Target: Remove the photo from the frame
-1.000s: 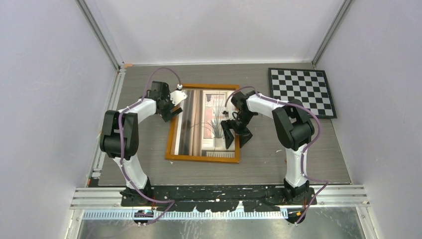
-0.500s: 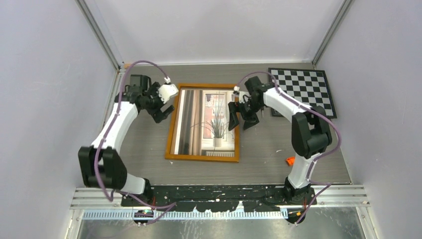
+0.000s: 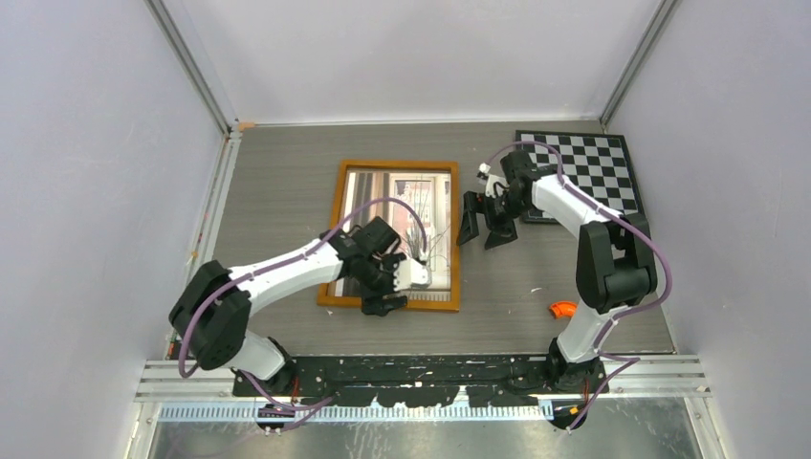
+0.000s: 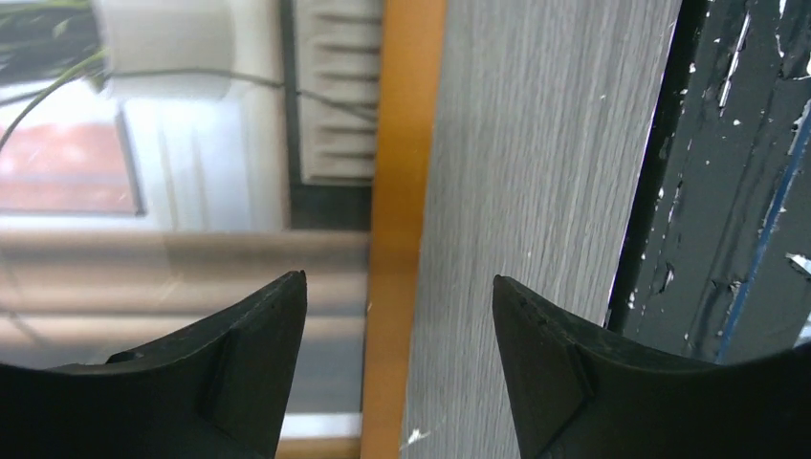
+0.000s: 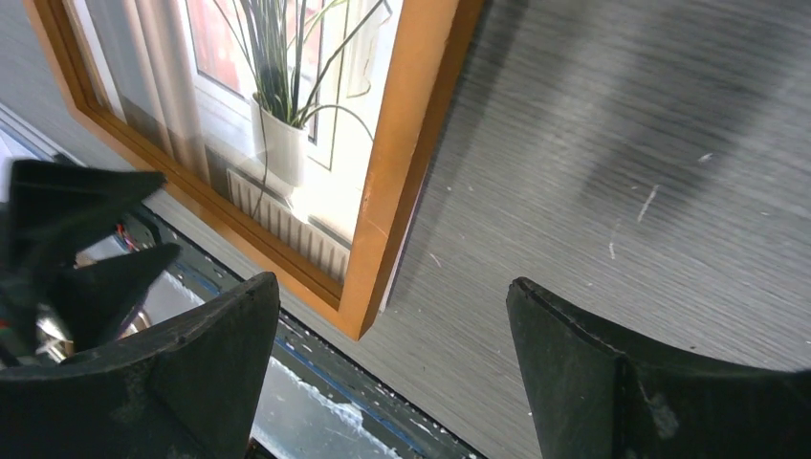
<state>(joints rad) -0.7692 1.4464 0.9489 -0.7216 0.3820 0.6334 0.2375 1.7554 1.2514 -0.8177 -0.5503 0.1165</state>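
Note:
The frame point(image 3: 339, 196), with a narrow orange-brown border, lies face up in the middle of the table. The photo point(image 3: 378, 225) of a spiky potted plant at a window sits inside it. My left gripper point(image 3: 386, 295) is open over the frame's near edge; in the left wrist view its fingers point(image 4: 397, 279) straddle the orange border point(image 4: 400, 172), with the photo point(image 4: 172, 163) to the left. My right gripper point(image 3: 481, 233) is open and empty over bare table, just right of the frame's right edge. The right wrist view point(image 5: 392, 282) shows the frame's near right corner point(image 5: 406, 163) and the photo point(image 5: 277, 105).
A black-and-white checkerboard point(image 3: 583, 175) lies at the back right, close behind my right wrist. A small orange object point(image 3: 562, 308) lies on the table near the right arm's base. The black base rail point(image 4: 736, 172) runs along the near table edge.
My left arm has swung from the frame's far left corner to its near edge. My right gripper has moved right, off the frame's right edge and towards the checkerboard.

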